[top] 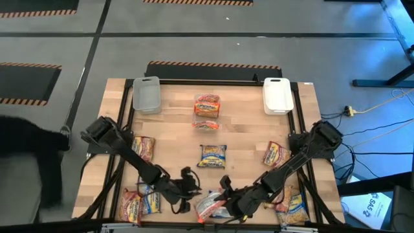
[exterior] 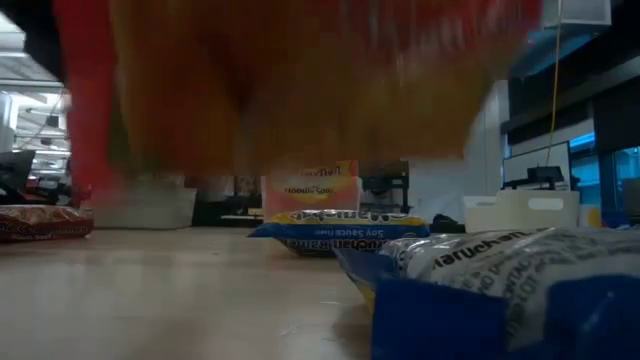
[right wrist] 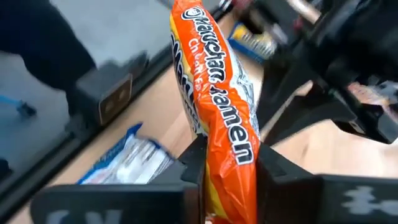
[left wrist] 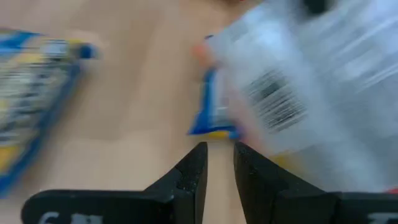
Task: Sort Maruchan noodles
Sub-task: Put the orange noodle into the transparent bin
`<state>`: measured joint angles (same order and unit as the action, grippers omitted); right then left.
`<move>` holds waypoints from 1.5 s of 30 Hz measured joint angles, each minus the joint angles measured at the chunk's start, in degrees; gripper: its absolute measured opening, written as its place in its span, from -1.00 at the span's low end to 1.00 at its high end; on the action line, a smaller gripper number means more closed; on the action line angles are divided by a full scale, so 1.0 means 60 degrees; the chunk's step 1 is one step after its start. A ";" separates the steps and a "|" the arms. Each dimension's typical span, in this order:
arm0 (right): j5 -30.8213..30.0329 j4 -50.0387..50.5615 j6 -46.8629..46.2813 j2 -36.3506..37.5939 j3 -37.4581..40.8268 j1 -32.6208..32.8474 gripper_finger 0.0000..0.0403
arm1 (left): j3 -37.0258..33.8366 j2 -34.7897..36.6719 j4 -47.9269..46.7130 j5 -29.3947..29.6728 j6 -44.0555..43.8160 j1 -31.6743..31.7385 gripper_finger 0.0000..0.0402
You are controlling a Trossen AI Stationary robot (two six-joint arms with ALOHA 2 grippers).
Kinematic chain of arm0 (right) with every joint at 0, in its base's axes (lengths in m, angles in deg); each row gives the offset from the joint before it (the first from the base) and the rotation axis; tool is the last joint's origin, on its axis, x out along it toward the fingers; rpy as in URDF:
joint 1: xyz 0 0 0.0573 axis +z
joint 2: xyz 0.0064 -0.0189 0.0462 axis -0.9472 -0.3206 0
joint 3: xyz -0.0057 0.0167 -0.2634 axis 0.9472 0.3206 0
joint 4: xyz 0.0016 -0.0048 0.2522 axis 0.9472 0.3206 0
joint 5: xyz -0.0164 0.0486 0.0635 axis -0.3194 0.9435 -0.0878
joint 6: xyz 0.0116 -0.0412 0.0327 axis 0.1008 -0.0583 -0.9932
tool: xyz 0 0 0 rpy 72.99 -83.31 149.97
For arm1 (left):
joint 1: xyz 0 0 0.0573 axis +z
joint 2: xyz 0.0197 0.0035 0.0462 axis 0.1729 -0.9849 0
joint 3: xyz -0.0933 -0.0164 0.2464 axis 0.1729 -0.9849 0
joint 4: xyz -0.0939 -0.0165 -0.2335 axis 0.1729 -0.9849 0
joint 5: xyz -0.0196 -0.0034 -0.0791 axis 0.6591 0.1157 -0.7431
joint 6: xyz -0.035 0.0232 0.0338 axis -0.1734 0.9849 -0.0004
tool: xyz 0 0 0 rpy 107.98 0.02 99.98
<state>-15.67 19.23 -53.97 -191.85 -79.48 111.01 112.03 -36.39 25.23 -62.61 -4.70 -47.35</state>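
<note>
My right gripper (right wrist: 227, 180) is shut on an orange Maruchan packet (right wrist: 217, 93) near the table's front edge, and the low view shows that packet (exterior: 300, 80) above the wood. My left gripper (left wrist: 219, 168) hovers just left of it (top: 187, 188), its fingers nearly together with nothing between them. The held packet's pale back with a barcode (left wrist: 292, 93) shows beside those fingers. Other packets lie flat on the table: a red stack (top: 207, 105), a blue one (top: 212, 155), and one on each side (top: 143, 147) (top: 275, 154). My right gripper pinches the orange packet by its two flat faces (right wrist: 227, 168), near its close end, between the two fingers. The fingers slant down from the table's right side. The packet stands on edge and runs away from the fingers, lifted clear of the table.
A clear bin (top: 146, 94) stands at the far left and a white bin (top: 278, 95) at the far right. More packets lie at the front left (top: 131, 206) and front right (top: 294, 207). A blue packet (exterior: 480, 290) lies close under the grippers.
</note>
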 joint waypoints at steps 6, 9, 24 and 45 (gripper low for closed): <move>-0.0582 0.0859 -0.0173 0.1144 0.0000 -0.0135 -0.74 | -0.0004 0.1175 -0.1779 0.1329 -0.0376 -0.0270 -0.64; -0.0656 0.1613 -0.0440 0.1777 0.0000 -0.0471 -0.74 | -0.0003 0.1399 -0.1882 0.1864 -0.0221 -0.0388 -0.64; 0.1069 0.3462 0.0025 0.3400 0.0007 -0.4843 -0.73 | -0.0004 0.1459 -0.4496 0.3249 0.1127 0.0026 -0.64; 0.5347 0.2227 -0.1121 0.2363 0.0011 -0.9788 -0.72 | -0.0922 0.4016 -0.5081 0.2057 0.2148 0.2022 -0.66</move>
<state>16.41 32.59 -60.70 -177.67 -79.42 52.28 106.50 -12.29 -5.26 -50.26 8.19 -35.22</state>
